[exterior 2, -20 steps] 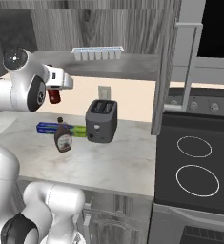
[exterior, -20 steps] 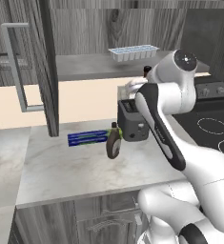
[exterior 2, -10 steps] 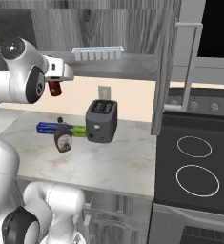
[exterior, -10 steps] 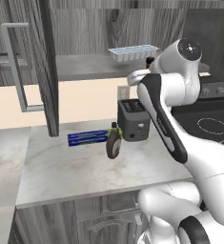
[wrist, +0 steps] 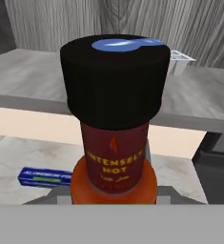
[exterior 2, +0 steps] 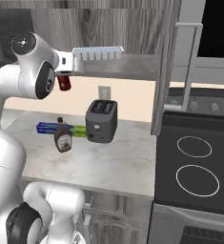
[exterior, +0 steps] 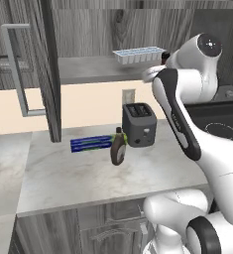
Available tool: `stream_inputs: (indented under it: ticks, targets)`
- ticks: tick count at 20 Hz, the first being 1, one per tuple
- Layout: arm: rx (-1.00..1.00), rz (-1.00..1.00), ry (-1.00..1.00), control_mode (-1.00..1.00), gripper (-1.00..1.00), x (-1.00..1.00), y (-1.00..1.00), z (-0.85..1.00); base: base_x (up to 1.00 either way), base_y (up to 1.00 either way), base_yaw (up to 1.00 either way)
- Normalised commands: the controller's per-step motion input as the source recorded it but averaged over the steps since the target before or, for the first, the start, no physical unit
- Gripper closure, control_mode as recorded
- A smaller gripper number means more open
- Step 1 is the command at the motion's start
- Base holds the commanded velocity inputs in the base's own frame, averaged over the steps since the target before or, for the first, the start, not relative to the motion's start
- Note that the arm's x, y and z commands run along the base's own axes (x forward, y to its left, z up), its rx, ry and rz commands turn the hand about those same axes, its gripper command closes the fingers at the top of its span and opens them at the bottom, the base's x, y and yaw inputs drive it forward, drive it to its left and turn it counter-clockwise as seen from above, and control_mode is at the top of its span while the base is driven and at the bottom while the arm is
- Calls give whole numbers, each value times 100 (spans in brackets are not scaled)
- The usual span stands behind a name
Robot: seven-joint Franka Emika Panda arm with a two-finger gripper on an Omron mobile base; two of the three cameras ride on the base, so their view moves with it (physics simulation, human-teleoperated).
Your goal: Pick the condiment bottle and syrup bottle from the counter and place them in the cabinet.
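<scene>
Before the cabinet shelf, high over the counter: jaws pinching the condiment bottle, upright between them.

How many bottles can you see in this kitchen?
2. The small red condiment bottle is held up by the gripper near the cabinet shelf; the brown syrup bottle stands on the counter beside the toaster.

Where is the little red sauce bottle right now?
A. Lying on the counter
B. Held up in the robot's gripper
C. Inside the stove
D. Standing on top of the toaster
B: the condiment bottle hangs in the gripper near the cabinet shelf, well above the counter.
</scene>
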Motion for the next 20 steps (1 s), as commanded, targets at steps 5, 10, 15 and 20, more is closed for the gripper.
stream_inputs:
  ticks: [5,10,15,20]
  targets:
    - [0,0,-2,-100,100,28,-20,0,0,0,0]
    - [-1,0,-3,-100,100,24,-16,8,0,0,0]
    - [-2,0,-3,-100,100,28,-17,9,0,0,0]
    - [-3,0,-3,-100,100,30,-12,5,0,0,0]
